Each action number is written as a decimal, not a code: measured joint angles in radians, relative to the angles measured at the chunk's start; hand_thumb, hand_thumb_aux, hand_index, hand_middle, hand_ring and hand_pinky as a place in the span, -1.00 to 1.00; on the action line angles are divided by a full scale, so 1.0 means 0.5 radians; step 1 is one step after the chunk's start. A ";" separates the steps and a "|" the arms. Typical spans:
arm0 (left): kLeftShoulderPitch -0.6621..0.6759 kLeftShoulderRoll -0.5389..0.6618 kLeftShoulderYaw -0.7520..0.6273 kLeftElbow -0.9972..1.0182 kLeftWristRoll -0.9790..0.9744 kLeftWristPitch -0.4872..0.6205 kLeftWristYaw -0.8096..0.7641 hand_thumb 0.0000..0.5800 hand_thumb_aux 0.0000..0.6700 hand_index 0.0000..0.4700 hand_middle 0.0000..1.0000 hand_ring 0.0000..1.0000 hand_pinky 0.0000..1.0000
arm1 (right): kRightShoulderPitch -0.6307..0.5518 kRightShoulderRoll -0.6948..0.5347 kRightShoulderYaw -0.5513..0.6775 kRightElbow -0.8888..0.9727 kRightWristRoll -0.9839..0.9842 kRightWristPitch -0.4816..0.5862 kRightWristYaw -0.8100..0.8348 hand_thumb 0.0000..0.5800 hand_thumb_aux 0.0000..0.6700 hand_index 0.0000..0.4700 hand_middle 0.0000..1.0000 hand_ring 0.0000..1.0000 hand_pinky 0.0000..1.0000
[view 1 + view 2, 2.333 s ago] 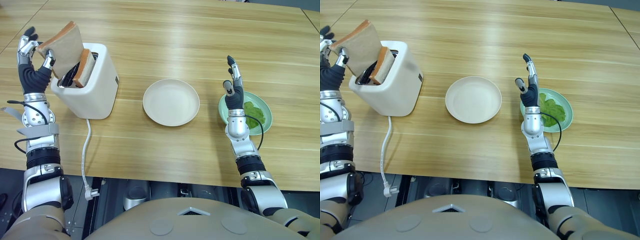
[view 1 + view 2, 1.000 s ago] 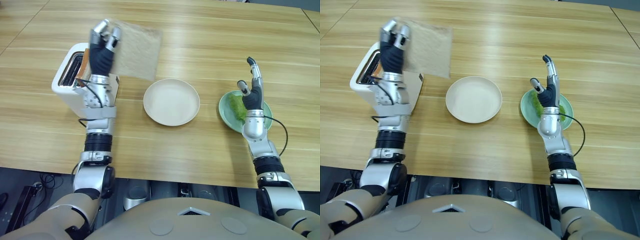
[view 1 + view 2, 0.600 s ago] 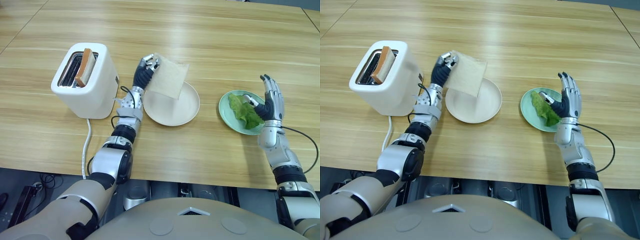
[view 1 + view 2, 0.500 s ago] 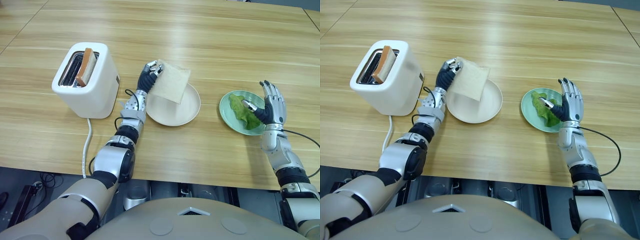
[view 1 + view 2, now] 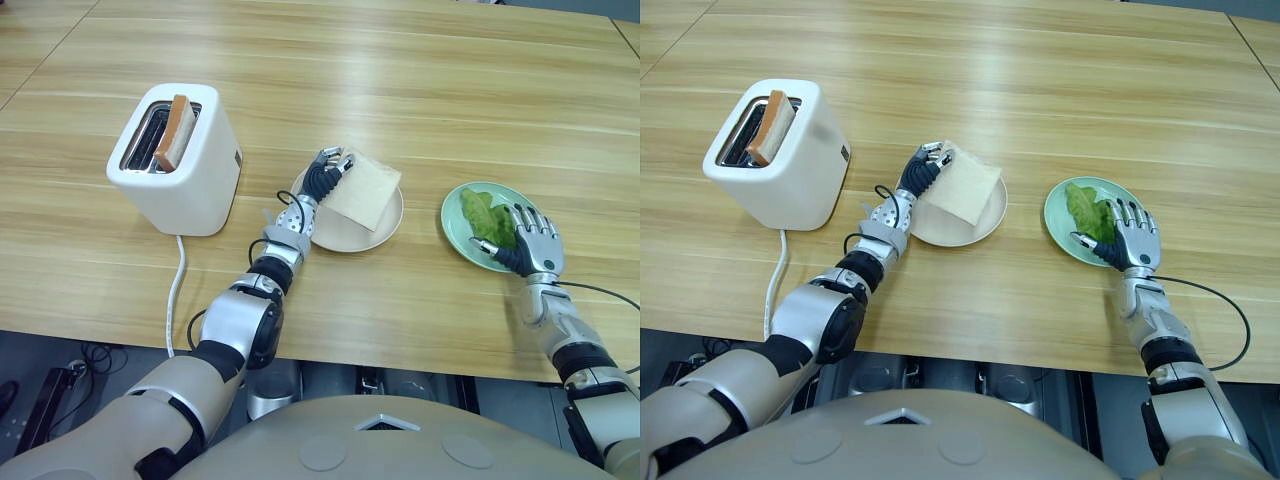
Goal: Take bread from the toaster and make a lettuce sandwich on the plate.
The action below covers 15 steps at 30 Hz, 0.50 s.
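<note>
The left hand has carried one bread slice away from the toaster, which stands left of the plate. The slice now leans tilted over the plate's far half, so the first layer looks nearly laid, while a second slice waits in the toaster slot. That hand is closed on the slice's left edge, just above the plate's left rim. The right hand, well right of the plate, has sunk to the near edge of the green dish with its fingers spread and holding nothing — whether they touch the lettuce I cannot tell.
</note>
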 measured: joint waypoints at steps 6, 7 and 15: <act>0.008 0.039 -0.102 0.018 0.141 0.016 0.147 0.59 0.10 0.07 -0.01 -0.01 -0.01 | -0.037 0.009 0.057 0.029 0.008 -0.010 -0.046 0.50 0.00 -0.02 -1.00 -1.00 -1.00; 0.009 0.043 -0.110 0.018 0.154 0.017 0.160 0.59 0.09 0.07 -0.10 -0.10 -0.10 | -0.044 0.009 0.066 0.034 0.009 -0.010 -0.055 0.52 0.02 0.00 -1.00 -1.00 -1.00; 0.012 0.048 -0.146 0.018 0.210 0.018 0.212 0.54 0.04 0.02 -0.58 -0.58 -0.58 | -0.050 0.009 0.081 0.029 0.027 -0.027 -0.131 0.84 0.44 0.40 -1.00 -1.00 -1.00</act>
